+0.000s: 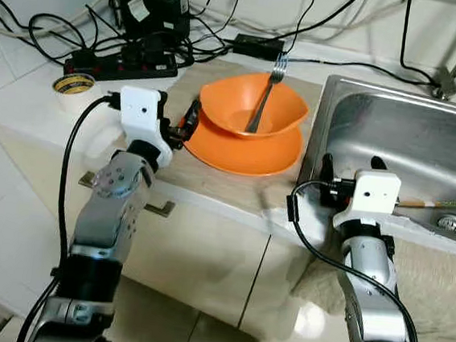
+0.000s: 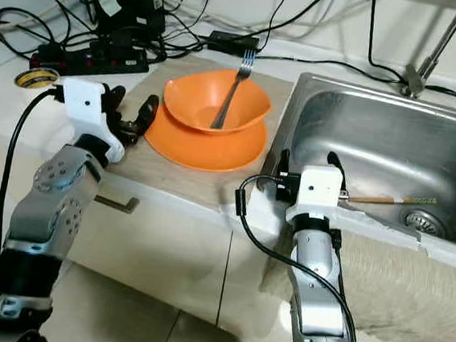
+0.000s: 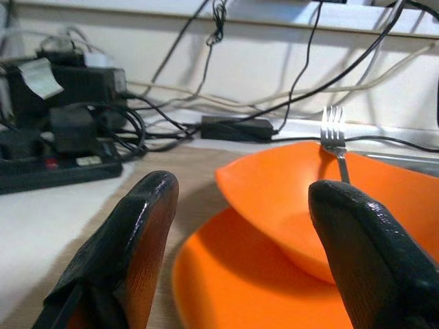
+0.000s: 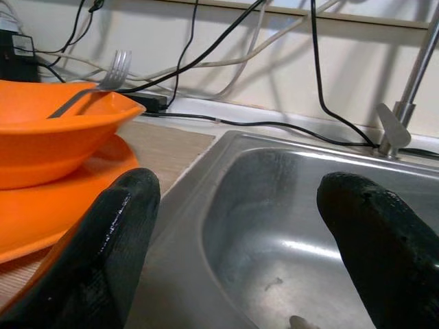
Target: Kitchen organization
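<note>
left hand point(image 1: 177, 124) spread wide at the orange plate's point(image 1: 250, 153) left edge; bowl point(image 1: 251, 103) with fork point(image 1: 266, 94) on it. right hand point(image 4: 240, 226) wide over the sink point(image 1: 408, 148) rim on the worktop point(image 1: 211, 181).

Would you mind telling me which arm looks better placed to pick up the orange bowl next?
Probably the left. Its gripper is open right beside the bowl and plate, its wrist view facing both. The right gripper, also open, sits at the sink edge, pointing into the basin.

left gripper point(image 3: 236, 253) | raised, jaws apart || right gripper point(image 4: 247, 247) | raised, jaws apart
</note>
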